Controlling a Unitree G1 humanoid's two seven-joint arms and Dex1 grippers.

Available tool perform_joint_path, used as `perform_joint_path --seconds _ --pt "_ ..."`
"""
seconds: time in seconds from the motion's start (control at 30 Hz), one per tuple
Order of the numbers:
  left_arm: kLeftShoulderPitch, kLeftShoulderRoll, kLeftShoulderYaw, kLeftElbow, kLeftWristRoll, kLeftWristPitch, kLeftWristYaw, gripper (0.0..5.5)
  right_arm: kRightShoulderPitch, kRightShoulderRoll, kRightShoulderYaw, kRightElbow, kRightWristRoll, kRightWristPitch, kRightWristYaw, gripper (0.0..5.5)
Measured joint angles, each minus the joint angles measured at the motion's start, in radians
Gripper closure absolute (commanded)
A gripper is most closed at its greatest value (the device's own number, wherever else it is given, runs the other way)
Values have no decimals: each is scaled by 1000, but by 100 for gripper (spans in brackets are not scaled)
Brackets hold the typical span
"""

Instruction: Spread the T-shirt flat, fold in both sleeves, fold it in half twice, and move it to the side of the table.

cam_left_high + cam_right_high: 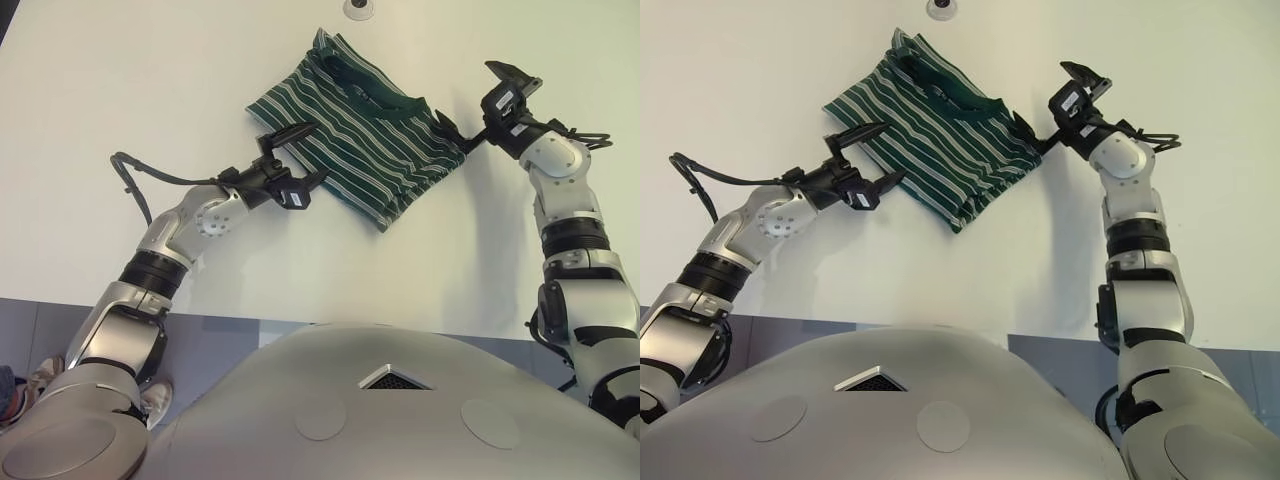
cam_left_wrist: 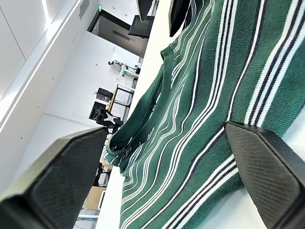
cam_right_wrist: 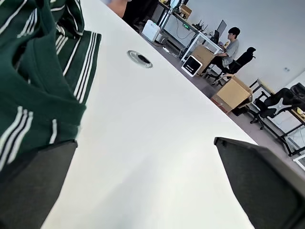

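T-shirt [image 1: 355, 140], dark green with thin white stripes, lies folded into a compact, roughly rectangular bundle on the white table [image 1: 120, 80]. It sits aslant, towards the far middle of the table, with its ribbed collar showing on top. One far corner reaches close to a round grommet [image 1: 358, 8] set into the table. The fabric is layered and a little rumpled along the near right edge.

Left tool [image 1: 315, 152] is at the shirt's near left edge with its two fingers wide apart; one finger is over the striped cloth and the other is just beside the edge. Whether either finger touches the cloth cannot be told.

Right tool [image 1: 463, 90] is at the shirt's right corner, fingers also spread apart and holding nothing. Its lower finger is right at the corner of the fabric, and the upper one is raised over bare table
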Motion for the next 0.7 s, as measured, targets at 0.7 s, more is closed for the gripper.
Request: perform_joint_path --seconds 0.7 --pt "168 155 282 -44 -548 -184 -265 99 560 -326 135 -732 317 -109 464 13"
